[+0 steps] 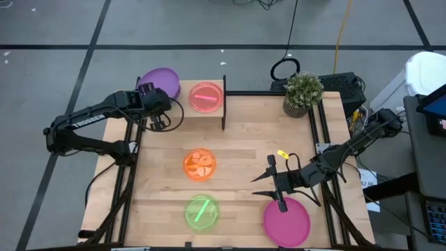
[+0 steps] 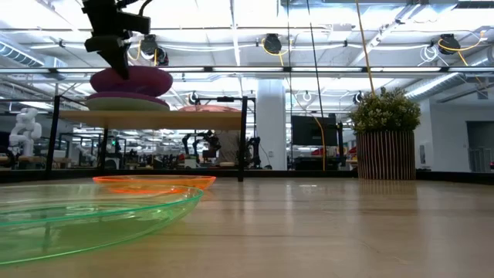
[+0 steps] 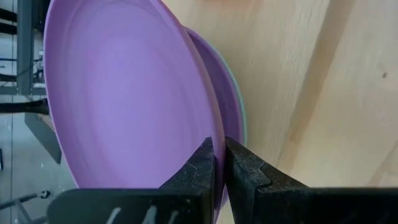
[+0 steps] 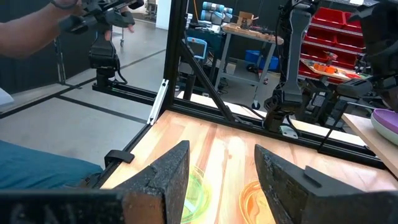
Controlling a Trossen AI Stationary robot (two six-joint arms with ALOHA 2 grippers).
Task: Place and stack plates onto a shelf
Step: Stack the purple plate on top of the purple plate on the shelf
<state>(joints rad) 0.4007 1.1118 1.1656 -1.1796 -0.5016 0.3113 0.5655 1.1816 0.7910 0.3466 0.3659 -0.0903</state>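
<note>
The left fingers (image 3: 219, 174) pinch the rim of a purple plate (image 3: 130, 99), tightly closed on its thin edge. In the left wrist view this plate tilts over another purple plate (image 3: 225, 106) lying on the shelf, with a pale teal rim just showing beneath that one. In the low view the held plate sits slightly raised over the stack at the shelf's left end. The left gripper (image 1: 150, 97) hovers over that end in the high view.

The shelf (image 1: 216, 115) stands at the desk's far edge, left of centre; a red-pink plate (image 1: 204, 97) lies on its right half.

The right fingers (image 4: 163, 177) stand spread, holding nothing. The right gripper (image 1: 268, 183) hangs above the desk (image 1: 244, 146) near the front right, just beside a magenta plate (image 1: 287, 222) at the front edge.

An orange plate (image 1: 199, 164) lies mid-desk, with a green plate (image 1: 201, 213) nearer the front. A potted plant (image 1: 302, 93) stands at the far right corner.
</note>
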